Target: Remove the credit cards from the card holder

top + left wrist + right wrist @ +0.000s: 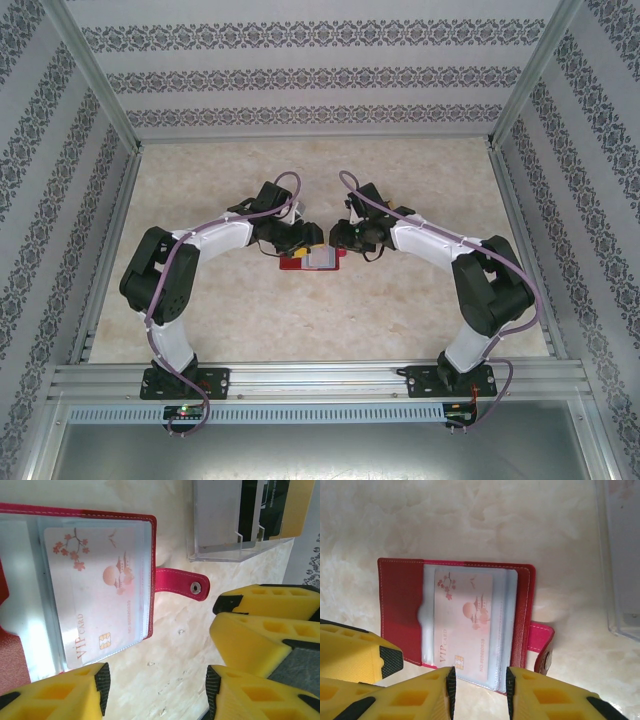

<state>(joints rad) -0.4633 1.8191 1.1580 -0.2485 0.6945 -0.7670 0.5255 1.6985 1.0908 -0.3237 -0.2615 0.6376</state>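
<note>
Item one, left gripper [155, 687]: we record its yellow fingers [55, 692] spread wide, with only bare table [165, 645] between them; one finger sits at the near edge of the card holder, touching or not we cannot tell. Risk, as we judge it: closing from here catches cover and sleeve together, not the card.

Item two, card holder [400, 610]: red, lying open and flat at mid-table between the two grippers; nothing pins it, so we expect it to slide or lift whole when pulled.

Item three, pink VIP card [465, 625]: inside the clear sleeve, its edge almost flush; we think a pinch may take plastic and card at once.

Item four, red tab [182, 583]: sticking out rightward; it could snag a finger.

Item five, right gripper [480, 682]: jaws a little apart, pinching nothing, by the holder's near edge and near the left gripper; a knock between them is possible.

Item six, clear stand [220, 552]: to the right, holding grey, dark and tan credit cards [248, 510]; a wide swing could tip it.
</note>
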